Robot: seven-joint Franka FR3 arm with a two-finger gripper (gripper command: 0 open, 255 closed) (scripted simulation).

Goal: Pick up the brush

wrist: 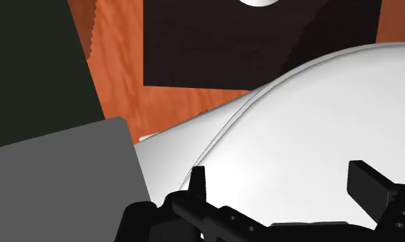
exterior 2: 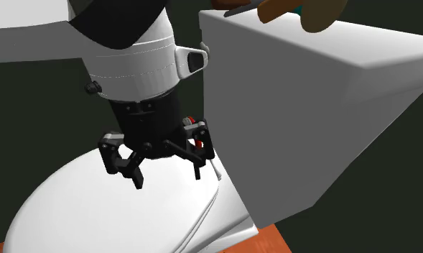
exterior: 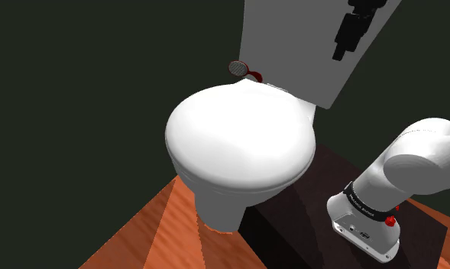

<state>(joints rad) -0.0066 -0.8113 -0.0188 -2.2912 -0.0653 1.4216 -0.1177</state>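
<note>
One brush (exterior: 239,69) is your target. You find it in the shoulder view at the back of the toilet: a small round dark head on a short red handle, lying where the lid (exterior: 238,141) meets the tank (exterior: 292,46). Its head pokes out past the tank's corner toward that view's left, and the handle runs in under the tank's lower edge. You cannot tell from here whether it rests on the lid's rear or on a ledge behind it.

The lid is white and shut. The tank stands upright behind it, a plain pale grey box. In the second exterior view some brown things (exterior 2: 289,11) lie on its top.

Your gripper (exterior 2: 168,171) hangs over the rear of the lid in the second exterior view, just beside the tank's front wall, fingers pointing down. Its jaws stand wide apart with nothing between them. In the wrist view the gripper (wrist: 282,184) looks down on the lid's curve, with the tank's grey corner beside one finger.

Further out, the toilet stands on an orange wooden floor (exterior: 158,233). The dark stand (exterior: 292,222) sits just beside the bowl, and the white arm (exterior: 418,157) rises from it at the shoulder view's lower right.
</note>
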